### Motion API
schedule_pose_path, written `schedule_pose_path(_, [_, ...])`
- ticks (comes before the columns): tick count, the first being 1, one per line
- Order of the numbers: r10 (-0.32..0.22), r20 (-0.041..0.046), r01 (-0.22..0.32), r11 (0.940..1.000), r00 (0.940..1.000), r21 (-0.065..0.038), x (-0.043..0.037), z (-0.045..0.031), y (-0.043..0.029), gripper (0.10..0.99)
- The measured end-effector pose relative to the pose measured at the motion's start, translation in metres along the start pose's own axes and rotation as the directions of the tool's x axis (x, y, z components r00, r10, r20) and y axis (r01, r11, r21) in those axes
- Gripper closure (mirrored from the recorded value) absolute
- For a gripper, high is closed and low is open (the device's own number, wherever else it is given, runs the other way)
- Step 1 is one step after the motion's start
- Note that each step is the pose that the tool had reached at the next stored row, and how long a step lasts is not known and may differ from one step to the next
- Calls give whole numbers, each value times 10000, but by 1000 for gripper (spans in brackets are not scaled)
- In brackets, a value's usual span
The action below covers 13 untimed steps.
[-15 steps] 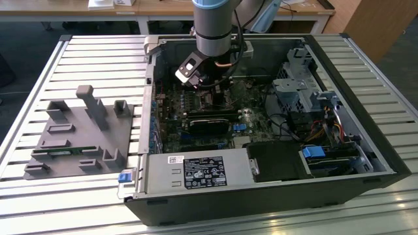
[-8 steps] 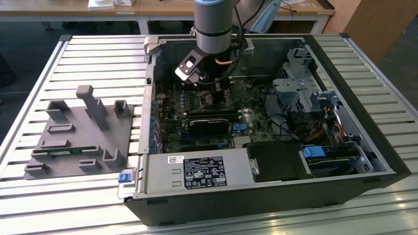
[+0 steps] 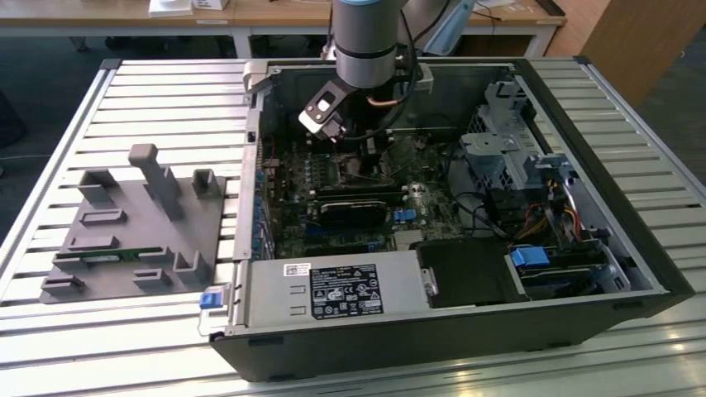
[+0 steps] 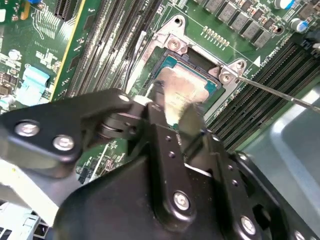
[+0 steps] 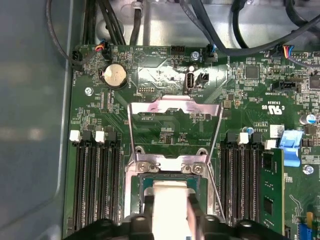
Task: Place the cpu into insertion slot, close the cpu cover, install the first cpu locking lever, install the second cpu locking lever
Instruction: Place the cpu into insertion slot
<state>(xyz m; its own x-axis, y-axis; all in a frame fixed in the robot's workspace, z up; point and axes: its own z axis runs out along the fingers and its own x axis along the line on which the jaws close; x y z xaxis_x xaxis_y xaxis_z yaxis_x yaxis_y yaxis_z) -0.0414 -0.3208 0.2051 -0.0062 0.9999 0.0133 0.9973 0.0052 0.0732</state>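
The cpu (image 5: 170, 192), a small square chip with a dull grey top, sits low in the insertion slot (image 5: 142, 181), a dark socket with a thin metal rim on the green board. My gripper (image 5: 170, 207) is closing on the cpu, one black finger at each of two opposite edges. The second wrist view shows the same fingers at the cpu (image 4: 190, 87). I cannot tell whether the chip is fully seated. The cpu cover (image 5: 172, 106), a silver frame with a square window, stands swung open behind the socket. A thin locking lever (image 4: 280, 95) sticks out beside the socket.
The arm reaches down into an open computer case (image 3: 617, 248). Memory slots (image 5: 95, 185) flank the socket, and a green memory module (image 5: 272, 185) stands on one side. Nearby are a black oblong card (image 3: 353, 211), a power supply (image 3: 331, 289) and cables (image 3: 497, 207). A grey fixture (image 3: 132, 223) lies at the exterior view's left.
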Motion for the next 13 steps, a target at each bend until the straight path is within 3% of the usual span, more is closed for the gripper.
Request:
schedule_pose_path(2, [0, -2, 0, 10000, 10000, 17, 0, -9, 4, 788])
schedule_pose_path(3, [0, -3, 0, 10000, 10000, 28, 0, -9, 6, 788])
schedule_pose_path(5, [1, -2, -1, 10000, 10000, 49, 1, -12, 10, 906])
schedule_pose_path(6, [1, 1, -1, 10000, 10000, 57, 0, -15, 10, 906])
schedule_pose_path(7, [2, 2, -2, 10000, 10000, 63, 0, -19, 10, 965])
schedule_pose_path(13, [1, -4, -1, 10000, 10000, 66, 0, -34, 12, 980])
